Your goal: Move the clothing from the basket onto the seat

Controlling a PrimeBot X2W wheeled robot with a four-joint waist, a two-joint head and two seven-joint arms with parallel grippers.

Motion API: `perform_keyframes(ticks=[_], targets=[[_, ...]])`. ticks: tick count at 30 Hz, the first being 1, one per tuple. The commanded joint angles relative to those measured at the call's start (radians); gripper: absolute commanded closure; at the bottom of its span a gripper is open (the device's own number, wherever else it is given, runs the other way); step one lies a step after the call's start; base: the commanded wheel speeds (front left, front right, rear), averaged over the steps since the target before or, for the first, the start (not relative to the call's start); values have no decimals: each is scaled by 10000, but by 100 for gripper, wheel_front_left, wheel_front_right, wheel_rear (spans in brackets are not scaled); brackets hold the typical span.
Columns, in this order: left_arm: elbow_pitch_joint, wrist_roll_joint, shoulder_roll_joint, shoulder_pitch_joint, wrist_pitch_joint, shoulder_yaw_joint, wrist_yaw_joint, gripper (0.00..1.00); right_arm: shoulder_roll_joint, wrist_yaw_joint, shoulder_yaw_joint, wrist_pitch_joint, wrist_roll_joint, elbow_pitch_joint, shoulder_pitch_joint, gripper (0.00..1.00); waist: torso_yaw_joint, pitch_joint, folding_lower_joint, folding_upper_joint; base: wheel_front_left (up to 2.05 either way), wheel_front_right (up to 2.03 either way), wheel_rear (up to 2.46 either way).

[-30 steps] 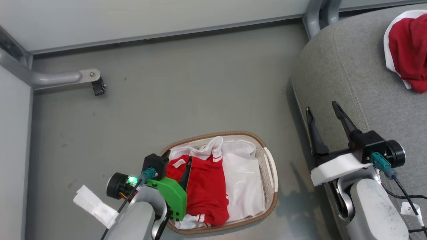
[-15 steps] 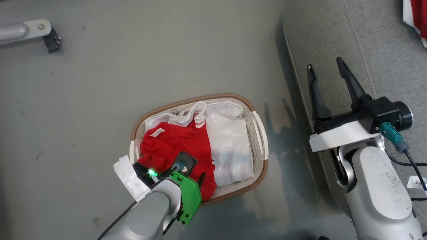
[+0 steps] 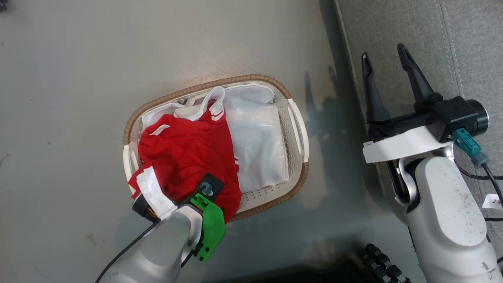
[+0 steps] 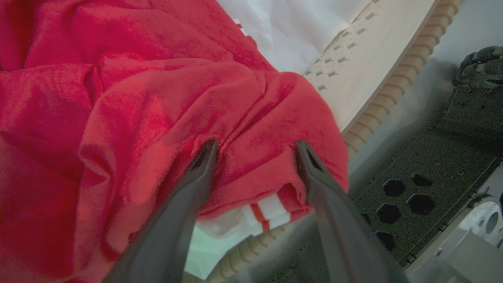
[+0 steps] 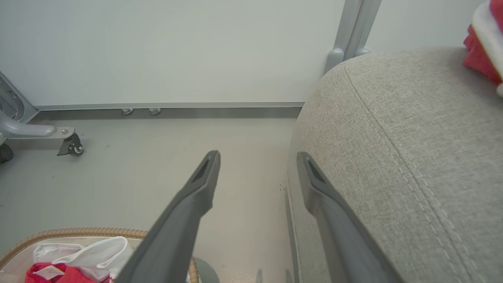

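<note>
Left tool [image 4: 256, 144] has tipped down over the last second. It was lying along the pile, and now it points into it, with both fingers pressed into the red clothing [image 4: 157, 98] at the near rim of the basket [image 3: 204, 84]. The jaws are spread wide with a fold of fabric bunched between them, and nothing is pinched yet. The head view shifted too, but that's the camera tilting, not the basket moving. I'd say the pick is lined up and closing is what's left.

Basket contents: the red stuff with white stripes is heaped on the left side and spills a bit over the near rim. A plain white sheet [image 3: 255, 133] lies on the right side.

Further out, the right tool [image 3: 383, 53] is wide open and empty, over the edge of the seat [image 3: 393, 23]. One red piece [image 5: 477, 59] already sits farther along the seat.
</note>
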Motion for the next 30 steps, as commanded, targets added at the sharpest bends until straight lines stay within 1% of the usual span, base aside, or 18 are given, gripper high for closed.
perform_keyframes(ticks=[1,8,12,13,14,16,17,18,25,30], targets=[[70,-132,112,-229,149,-88,-16,0,-24,-10,48,-3,104,-37,-117,0,-117,276,-2,0,0,0,0],[372,-712,332,-478,683,-473,-16,0,-26,-11,206,-3,272,-87,-283,0,-223,615,-2,0,0,0,0],[566,-966,386,-651,777,-585,-17,0,-26,-11,245,-3,340,-63,-351,0,-300,758,-2,0,0,0,0],[605,-1016,387,-683,792,-609,-15,10,-26,-11,246,-3,345,-51,-358,0,-315,776,-2,0,0,0,0],[643,-1074,384,-693,815,-629,-7,31,-26,-11,243,-3,346,-34,-358,0,-331,793,-2,0,0,0,0],[686,-1181,373,-720,759,-663,-8,68,-24,-11,228,-3,353,1,-370,0,-352,794,-2,0,0,0,0],[698,-1232,361,-741,705,-672,-8,86,-24,-11,223,-3,360,17,-373,0,-358,778,-2,0,0,0,0],[698,-1302,353,-747,648,-708,-8,100,-26,-11,213,-3,367,48,-367,0,-363,739,-2,0,0,0,0],[538,-1563,302,-841,-17,-921,-8,100,-26,-11,148,-3,363,174,-245,0,-316,284,-2,0,0,0,0],[390,-1727,224,-954,-729,-963,-8,100,-26,-11,135,-3,294,294,-96,0,-217,-230,-2,0,0,0,0]])
